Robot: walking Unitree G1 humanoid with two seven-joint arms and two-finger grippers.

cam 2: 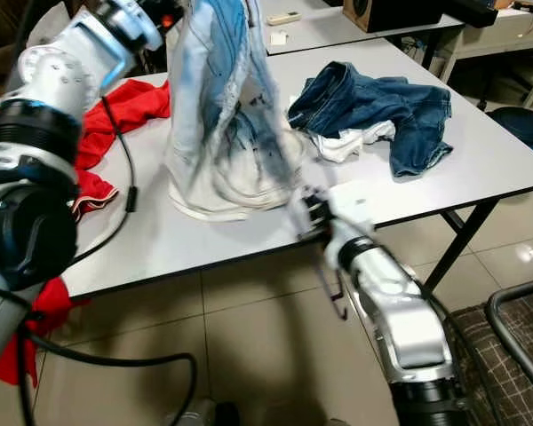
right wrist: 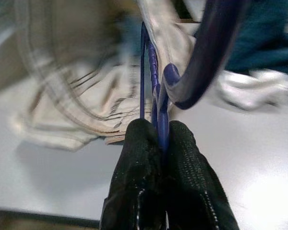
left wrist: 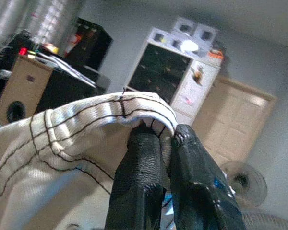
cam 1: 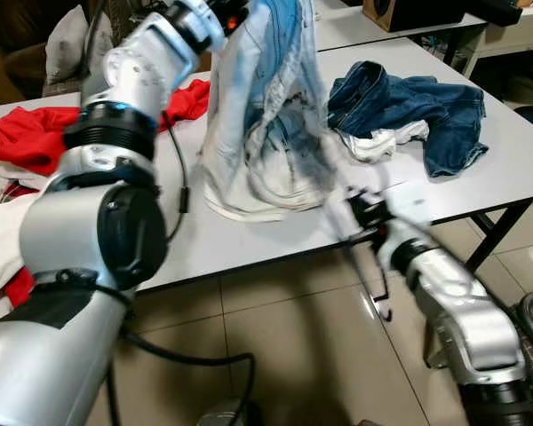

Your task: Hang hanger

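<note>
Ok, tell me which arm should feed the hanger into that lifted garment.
Right. The right hand is shut on the blue hanger, close beside the pale garment. The left hand is pinching that garment's hem and holding it up over the table, so it looks occupied.

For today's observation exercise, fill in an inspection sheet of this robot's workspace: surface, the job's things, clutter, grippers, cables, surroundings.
Surface: white table, partly covered with laundry.
Job's things: pale denim garment, lifted at its top, lower part resting on the table; blue hanger, blurred, beside the garment's hem.
Clutter: dark jeans with a white cloth against them; red cloth on the robot's left.
Grippers: left gripper shut on the garment's seam, raised high; right gripper shut on the hanger at the table's near edge.
Cables: black cable along the left arm; another over the floor.
Surroundings: tiled floor, a second table, speaker, white shelf unit, fan.
</note>
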